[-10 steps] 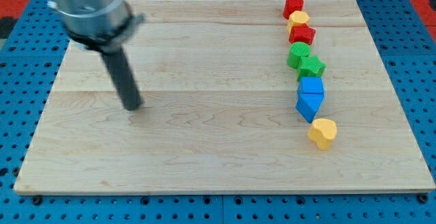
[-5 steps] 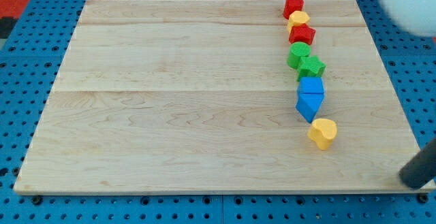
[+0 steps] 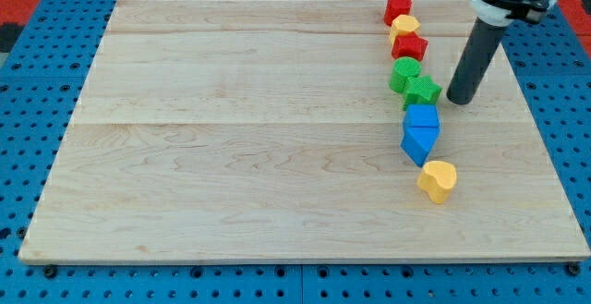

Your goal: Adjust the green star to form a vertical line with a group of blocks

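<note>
With my tip (image 3: 459,99), a bare rod gripping nothing, just right of the green star (image 3: 422,91), push gently; you risk nudging the touching green block (image 3: 404,73).

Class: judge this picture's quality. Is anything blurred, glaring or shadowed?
Camera view: lighting is even and soft; blocks such as the green star are sharp, with faint shadows. My tip, just to the star's right, is crisp. The board shows mild sheen, no harsh glare.

light: bright, even | shadows: faint, short under blocks | glare: none | focus: sharp throughout, no blur
</note>
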You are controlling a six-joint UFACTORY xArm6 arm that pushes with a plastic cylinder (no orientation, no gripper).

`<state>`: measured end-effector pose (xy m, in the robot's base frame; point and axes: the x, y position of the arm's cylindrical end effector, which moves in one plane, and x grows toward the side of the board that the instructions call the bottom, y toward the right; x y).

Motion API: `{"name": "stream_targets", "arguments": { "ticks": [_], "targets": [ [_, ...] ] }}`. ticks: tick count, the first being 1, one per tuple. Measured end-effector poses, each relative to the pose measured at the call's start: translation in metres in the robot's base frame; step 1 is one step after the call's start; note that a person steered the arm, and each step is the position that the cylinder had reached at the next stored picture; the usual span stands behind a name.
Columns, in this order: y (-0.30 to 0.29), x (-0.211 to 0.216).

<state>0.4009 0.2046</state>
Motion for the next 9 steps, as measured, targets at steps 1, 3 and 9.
{"name": "stream_targets", "arguments": {
  "ticks": [1, 3, 9],
  "targets": [
    [0.0, -0.001],
    [-0.006, 0.017],
    [0.068, -0.003]
  ]
}}
